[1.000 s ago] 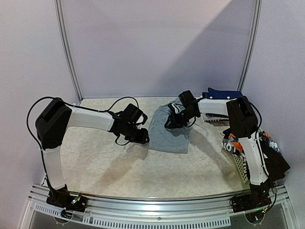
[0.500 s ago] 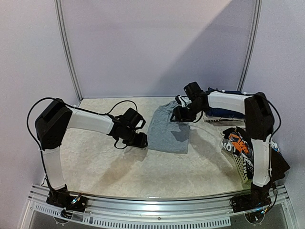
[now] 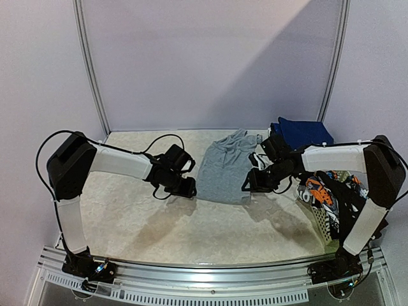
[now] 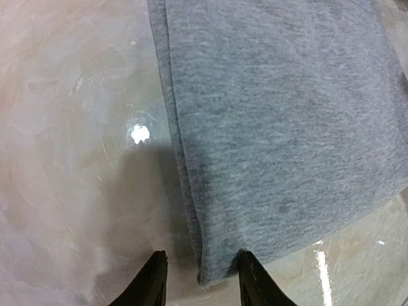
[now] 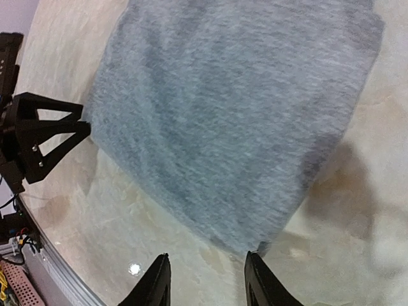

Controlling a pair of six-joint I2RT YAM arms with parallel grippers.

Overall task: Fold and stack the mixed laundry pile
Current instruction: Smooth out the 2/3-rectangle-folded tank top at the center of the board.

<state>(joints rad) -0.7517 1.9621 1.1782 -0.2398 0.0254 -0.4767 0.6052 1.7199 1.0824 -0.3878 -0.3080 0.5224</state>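
My left wrist view cuts the grey shirt (image 4: 280,127) at its top and right edges; my right wrist view blurs it. Right of the shirt, piled garments (image 3: 326,191) hide most of the basket (image 3: 322,226).

pale lavender walls (image 3: 210,64), beige marbled table (image 3: 191,229)

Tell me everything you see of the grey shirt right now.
The grey shirt is a soft heathered knit, lying flat on the table, folded with a doubled left edge, its neck end rumpled at the far side. The open left gripper straddles its near left corner; the open right gripper hovers over its near right corner. Neither grips it.
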